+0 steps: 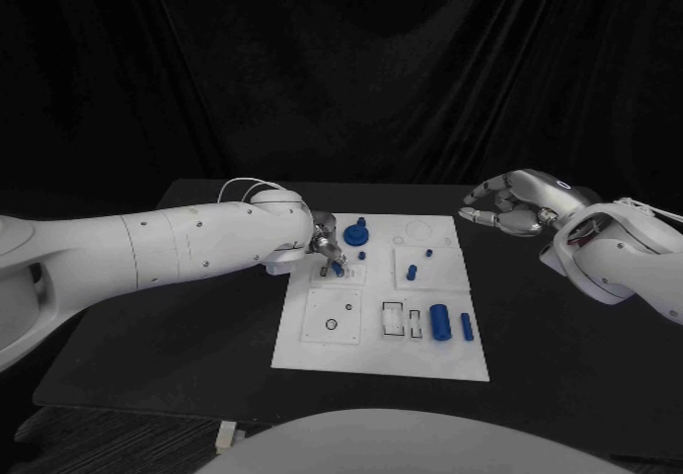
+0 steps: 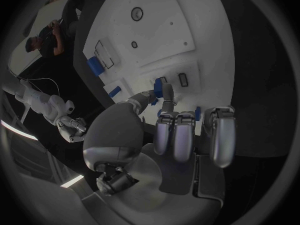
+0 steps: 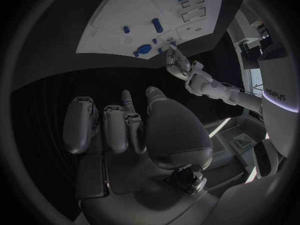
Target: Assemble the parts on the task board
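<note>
The left hand (image 1: pixel 325 249) pinches a small blue part (image 2: pixel 160 90) in its fingers, upright over the task board's (image 1: pixel 382 357) far left corner. The right hand (image 1: pixel 505 212) hovers off the board over the bench (image 1: pixel 186 326), fingers curled, holding nothing.

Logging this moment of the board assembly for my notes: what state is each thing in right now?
Left robot hand: over the board's far left, pinching a small blue peg.
Right robot hand: raised off the board's far right corner, fingers curled, holding nothing.
White rectangular task board: flat on the table.
Large blue cylinder: lying on the board's near right.
Blue round knob: standing at the far edge.
</note>
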Controlling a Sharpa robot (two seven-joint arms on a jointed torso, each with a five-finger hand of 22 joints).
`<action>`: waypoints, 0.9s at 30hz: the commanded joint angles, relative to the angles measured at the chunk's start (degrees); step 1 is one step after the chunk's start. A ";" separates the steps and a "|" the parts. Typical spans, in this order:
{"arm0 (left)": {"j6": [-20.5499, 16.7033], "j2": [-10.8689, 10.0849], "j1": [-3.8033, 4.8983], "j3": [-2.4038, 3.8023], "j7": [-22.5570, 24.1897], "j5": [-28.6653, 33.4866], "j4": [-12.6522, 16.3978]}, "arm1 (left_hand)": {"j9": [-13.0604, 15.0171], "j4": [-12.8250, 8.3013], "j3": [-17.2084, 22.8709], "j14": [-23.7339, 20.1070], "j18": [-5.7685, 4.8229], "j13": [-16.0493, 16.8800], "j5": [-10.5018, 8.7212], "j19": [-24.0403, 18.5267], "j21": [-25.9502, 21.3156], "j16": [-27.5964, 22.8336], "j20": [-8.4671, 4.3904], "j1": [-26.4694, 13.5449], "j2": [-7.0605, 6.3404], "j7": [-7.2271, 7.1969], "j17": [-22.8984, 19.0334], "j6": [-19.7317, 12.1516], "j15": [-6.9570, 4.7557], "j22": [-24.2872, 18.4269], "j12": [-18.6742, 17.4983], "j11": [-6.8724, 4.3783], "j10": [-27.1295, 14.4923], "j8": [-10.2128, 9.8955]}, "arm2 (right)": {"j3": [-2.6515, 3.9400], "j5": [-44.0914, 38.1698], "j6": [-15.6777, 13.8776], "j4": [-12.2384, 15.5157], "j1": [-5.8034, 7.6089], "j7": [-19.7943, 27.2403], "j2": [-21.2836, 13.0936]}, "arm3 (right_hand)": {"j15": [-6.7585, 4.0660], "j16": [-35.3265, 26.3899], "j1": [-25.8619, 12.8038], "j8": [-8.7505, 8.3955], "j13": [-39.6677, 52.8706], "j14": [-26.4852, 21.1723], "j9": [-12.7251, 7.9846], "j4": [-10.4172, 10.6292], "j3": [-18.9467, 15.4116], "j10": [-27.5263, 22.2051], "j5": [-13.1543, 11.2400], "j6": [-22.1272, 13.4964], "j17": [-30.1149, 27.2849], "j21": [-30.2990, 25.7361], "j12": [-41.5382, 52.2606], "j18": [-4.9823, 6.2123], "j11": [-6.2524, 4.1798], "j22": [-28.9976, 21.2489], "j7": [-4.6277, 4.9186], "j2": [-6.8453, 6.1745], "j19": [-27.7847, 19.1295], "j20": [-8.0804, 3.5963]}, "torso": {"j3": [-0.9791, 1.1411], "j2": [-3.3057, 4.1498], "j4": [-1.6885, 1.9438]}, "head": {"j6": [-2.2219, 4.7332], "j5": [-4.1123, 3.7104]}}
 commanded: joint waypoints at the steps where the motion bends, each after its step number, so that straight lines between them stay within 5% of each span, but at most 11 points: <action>1: -6.59 -0.84 -0.08 0.04 1.19 0.15 1.49 | 0.04 -3.36 3.87 6.05 0.22 15.10 -0.36 1.42 -0.27 0.15 -0.39 0.19 -0.34 -0.02 15.08 -0.45 -0.32 11.87 0.21 -0.17 5.99 -0.10 | 0.04 -0.10 -0.02 0.04 -0.15 -1.15 -0.09 | 0.29 -0.32 0.61 -0.32 15.09 2.51 -0.09 -0.24 -0.02 5.89 0.22 0.29 -0.25 -0.35 0.20 1.05 0.38 9.38 0.19 0.20 -0.16 0.42 | 0.01 -0.02 -0.01 | 0.00 0.10; 9: -11.51 -2.35 -0.43 0.02 1.17 0.14 3.46 | 0.04 -3.15 4.12 6.05 0.24 15.10 -0.47 1.37 -0.38 0.15 -0.33 -0.13 -0.17 0.14 15.08 -0.76 -0.23 11.85 0.21 -0.04 5.99 -0.26 | 0.04 -0.10 -0.32 0.02 -0.50 -1.09 -0.10 | 0.29 -0.32 0.61 -0.32 15.09 2.51 -0.09 -0.24 -0.02 5.89 0.22 0.29 -0.25 -0.35 0.20 1.05 0.38 9.38 0.19 0.20 -0.16 0.42 | -0.01 0.00 0.01 | 0.00 0.50; 27: -18.75 -2.37 -3.24 0.00 2.24 -3.67 3.72 | -0.12 -2.31 4.05 6.05 0.22 15.10 -0.94 1.44 -0.32 0.15 -0.23 -0.91 0.17 0.33 15.08 -0.98 -0.11 11.92 0.21 0.12 5.99 -0.56 | 0.04 -0.10 -0.70 0.09 -0.90 -0.91 -0.41 | 0.29 -0.40 0.63 -0.33 15.09 2.48 -0.10 -0.23 -0.02 5.89 0.27 0.28 -0.39 -0.39 0.20 1.06 0.38 9.36 0.19 0.20 -0.18 0.42 | 0.05 -0.04 -0.06 | 0.00 0.19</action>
